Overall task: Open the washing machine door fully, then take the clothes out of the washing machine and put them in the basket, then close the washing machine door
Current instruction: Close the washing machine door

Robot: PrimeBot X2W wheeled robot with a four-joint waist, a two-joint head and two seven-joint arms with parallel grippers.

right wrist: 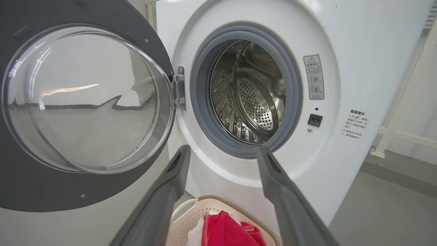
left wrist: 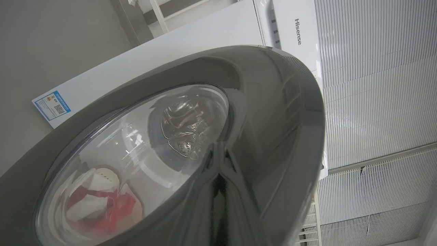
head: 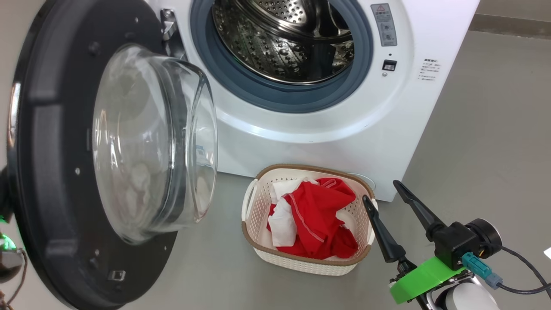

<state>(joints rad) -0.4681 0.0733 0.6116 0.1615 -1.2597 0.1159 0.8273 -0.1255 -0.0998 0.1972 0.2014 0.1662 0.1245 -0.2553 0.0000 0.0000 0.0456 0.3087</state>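
The washing machine door point(head: 51, 172) stands swung wide to the left, its glass bowl bulging toward me, and also shows in the right wrist view point(right wrist: 85, 99). The washing machine point(head: 301, 142) shows its bare steel drum point(right wrist: 252, 92) with no fabric in sight. On the floor in front, the basket point(head: 310, 167) holds the red and white clothes point(head: 318, 219). My right gripper point(head: 381, 191) hangs open just right of the basket, nothing between its fingers point(right wrist: 223, 150). My left gripper point(left wrist: 218, 184) is shut, its tips against the door's glossy black outer rim point(left wrist: 266, 119).
Grey floor point(head: 482, 129) lies open to the right of the machine. A cable point(head: 521, 267) trails from my right wrist. A white slatted surface stands beyond the door. A pale frame rail point(right wrist: 392, 133) runs right of the machine.
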